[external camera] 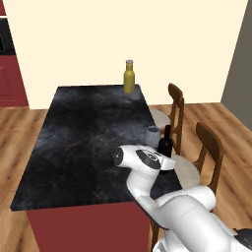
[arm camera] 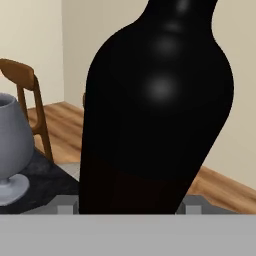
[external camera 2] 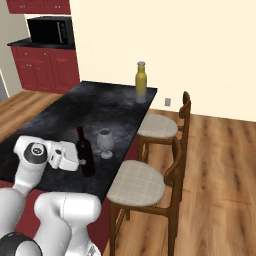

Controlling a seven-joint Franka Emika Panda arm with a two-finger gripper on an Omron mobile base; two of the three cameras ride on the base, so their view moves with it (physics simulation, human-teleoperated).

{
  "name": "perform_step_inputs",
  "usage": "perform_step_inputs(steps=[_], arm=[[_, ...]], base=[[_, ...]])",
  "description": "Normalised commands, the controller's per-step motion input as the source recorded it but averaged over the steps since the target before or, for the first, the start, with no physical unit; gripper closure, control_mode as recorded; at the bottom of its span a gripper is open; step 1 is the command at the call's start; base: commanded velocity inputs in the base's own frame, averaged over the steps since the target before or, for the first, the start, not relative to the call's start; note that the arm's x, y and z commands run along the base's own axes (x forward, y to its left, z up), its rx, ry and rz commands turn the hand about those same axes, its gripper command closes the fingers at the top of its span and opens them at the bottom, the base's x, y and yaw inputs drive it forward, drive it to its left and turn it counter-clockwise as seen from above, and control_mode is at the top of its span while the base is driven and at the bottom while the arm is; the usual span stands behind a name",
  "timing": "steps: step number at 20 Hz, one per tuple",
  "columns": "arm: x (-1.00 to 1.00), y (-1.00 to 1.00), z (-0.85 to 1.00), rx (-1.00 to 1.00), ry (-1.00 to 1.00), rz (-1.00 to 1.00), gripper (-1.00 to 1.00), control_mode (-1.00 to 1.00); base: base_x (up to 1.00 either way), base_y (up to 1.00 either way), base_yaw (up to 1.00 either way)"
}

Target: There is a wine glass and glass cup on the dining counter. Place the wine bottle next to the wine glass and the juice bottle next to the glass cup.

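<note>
The pincer (external camera 2: 85, 162) is clamped around the slim, near-black wine bottle (external camera 2: 85, 150) (tilted over the black marbled counter (external camera 2: 75, 115)), the grey stemmed wine glass (external camera 2: 105, 142) at its two o'clock.

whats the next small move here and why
Probably straighten the bottle and lower it to the counter. The gripper is shut on the wine bottle, which is still held tilted over the dining counter right beside the wine glass, so this bottle is not placed yet.
</note>
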Motion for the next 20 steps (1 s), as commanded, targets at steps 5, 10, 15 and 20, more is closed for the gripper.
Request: perform_step_inputs(steps=[5,10,15,20], arm=[[0.19,0.00,-0.11,0.00,-0.01,0.00,1.00,-1.00],[0.19,0.00,-0.13,0.00,0.00,0.00,1.00,-1.00],[0.14,0.00,-0.16,0.00,-0.01,0.00,1.00,-1.00],[0.13,0.01,-0.17,0.00,-0.02,0.00,1.00,-1.00]], base=[[0.00,0.00,0.00],[0.00,0.00,0.00],[0.00,0.00,0.00],[0.00,0.00,0.00]])
